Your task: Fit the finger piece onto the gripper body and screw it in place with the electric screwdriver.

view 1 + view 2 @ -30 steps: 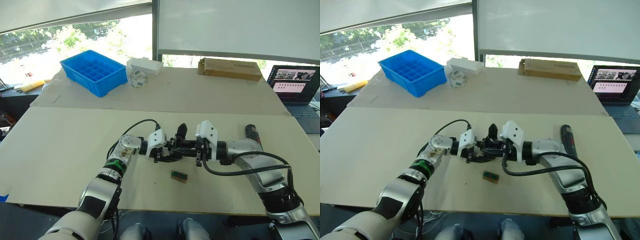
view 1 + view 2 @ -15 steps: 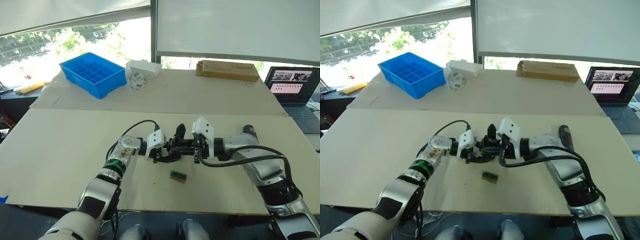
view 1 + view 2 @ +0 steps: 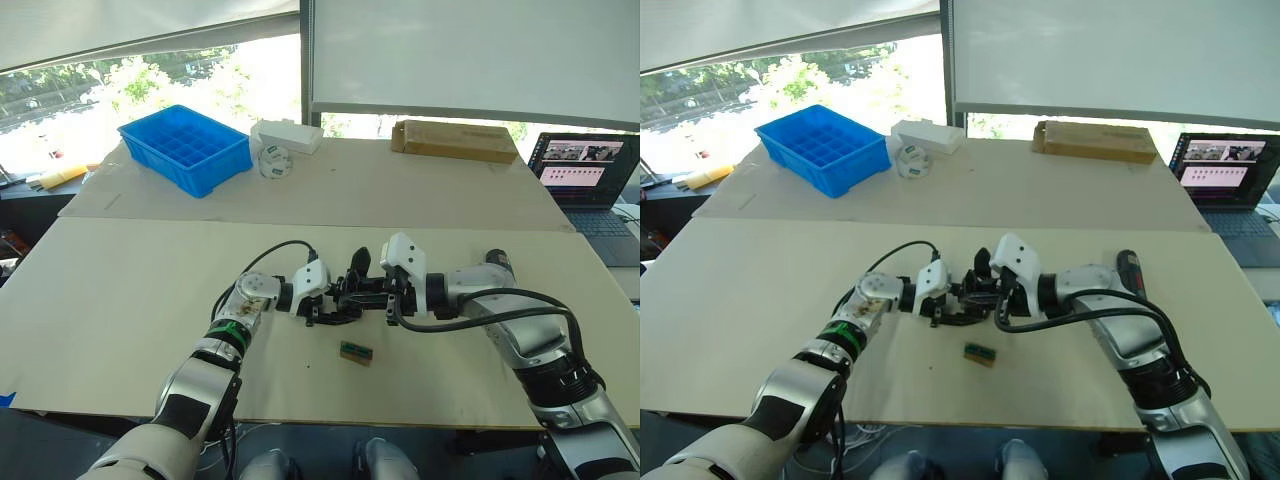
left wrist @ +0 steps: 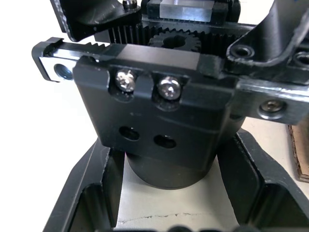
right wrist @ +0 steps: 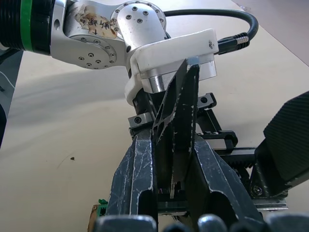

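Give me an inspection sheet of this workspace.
Surface: beige table, two boards butted together.
Job's things: gripper body held between the left hand's fingers; finger piece clamped in the right hand over it; electric screwdriver lying behind the right arm.
Clutter: small green-and-tan block; blue compartment tray; white box; cardboard box.
Hands: left hand and right meet mid-table.
Cables: black cable looping off the left wrist.
Surroundings: laptop, windows.

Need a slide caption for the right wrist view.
Right gripper pinching the black wedge-shaped finger piece upright, just above the black gripper body held by the left gripper.
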### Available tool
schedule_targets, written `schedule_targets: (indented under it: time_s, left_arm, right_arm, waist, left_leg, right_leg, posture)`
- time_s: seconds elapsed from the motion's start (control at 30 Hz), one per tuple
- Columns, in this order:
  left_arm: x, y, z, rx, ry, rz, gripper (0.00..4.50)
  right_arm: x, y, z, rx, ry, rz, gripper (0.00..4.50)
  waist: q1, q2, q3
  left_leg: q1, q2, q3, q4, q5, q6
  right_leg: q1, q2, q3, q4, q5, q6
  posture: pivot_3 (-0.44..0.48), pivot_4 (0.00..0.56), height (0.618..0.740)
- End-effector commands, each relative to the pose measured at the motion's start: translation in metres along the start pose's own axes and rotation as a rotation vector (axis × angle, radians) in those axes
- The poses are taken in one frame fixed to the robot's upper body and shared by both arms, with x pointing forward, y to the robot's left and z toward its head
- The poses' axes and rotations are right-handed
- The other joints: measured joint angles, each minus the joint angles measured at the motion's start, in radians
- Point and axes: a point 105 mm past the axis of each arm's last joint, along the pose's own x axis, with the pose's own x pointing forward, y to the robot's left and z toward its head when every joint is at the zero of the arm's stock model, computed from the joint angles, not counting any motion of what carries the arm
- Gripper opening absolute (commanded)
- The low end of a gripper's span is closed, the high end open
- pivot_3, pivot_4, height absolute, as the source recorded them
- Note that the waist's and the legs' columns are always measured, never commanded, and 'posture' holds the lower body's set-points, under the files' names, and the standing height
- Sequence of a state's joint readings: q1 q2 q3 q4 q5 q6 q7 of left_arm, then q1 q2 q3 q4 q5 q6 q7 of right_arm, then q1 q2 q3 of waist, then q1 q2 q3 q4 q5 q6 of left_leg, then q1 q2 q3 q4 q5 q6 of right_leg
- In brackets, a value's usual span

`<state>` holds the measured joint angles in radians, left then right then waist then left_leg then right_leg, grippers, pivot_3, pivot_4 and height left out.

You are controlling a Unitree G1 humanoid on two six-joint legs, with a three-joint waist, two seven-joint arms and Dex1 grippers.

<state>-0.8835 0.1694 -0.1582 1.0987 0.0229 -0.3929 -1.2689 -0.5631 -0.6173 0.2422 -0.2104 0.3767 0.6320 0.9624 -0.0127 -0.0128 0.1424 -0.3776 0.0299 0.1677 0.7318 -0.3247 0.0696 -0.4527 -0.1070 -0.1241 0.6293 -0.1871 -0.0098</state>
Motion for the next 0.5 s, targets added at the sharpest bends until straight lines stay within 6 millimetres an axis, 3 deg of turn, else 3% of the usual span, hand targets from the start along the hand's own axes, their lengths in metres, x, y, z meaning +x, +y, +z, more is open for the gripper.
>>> schedule_targets:
  time_s: [0.03, 0.3, 0.5]
  left_arm:
    - [0.002, -0.006, -0.005, -0.012, 0.007, -0.018, 2.3]
    - [0.002, -0.005, -0.008, -0.031, 0.006, 0.001, 2.3]
    - [0.001, -0.005, -0.01, -0.043, 0.009, 0.01, 2.3]
  right_arm:
    - [-0.007, 0.0, 0.028, -0.088, -0.072, -0.017, 1.78]
    - [-0.013, 0.009, 0.048, -0.166, -0.188, 0.007, 4.48]
    - [-0.022, 0.017, 0.061, -0.218, -0.335, 0.014, 4.48]
  waist:
    - [0.0, 0.0, 0.0]
    - [0.001, 0.0, 0.0]
    - [0.0, 0.0, 0.0]
  left_leg:
    - [-0.001, 0.0, 0.0, 0.0, 0.0, 0.0]
    - [-0.003, 0.0, 0.0, 0.0, 0.0, 0.0]
    - [-0.003, 0.0, 0.0, 0.0, 0.0, 0.0]
  right_leg:
    - [-0.001, 0.0, 0.0, 0.0, 0.0, 0.0]
    - [-0.002, 0.0, -0.001, 0.0, 0.0, 0.0]
    - [-0.002, 0.001, 0.0, 0.0, 0.0, 0.0]
  posture:
    - [0.0, 0.15, 0.74]
    - [0.0, 0.15, 0.74]
    - [0.0, 0.15, 0.74]
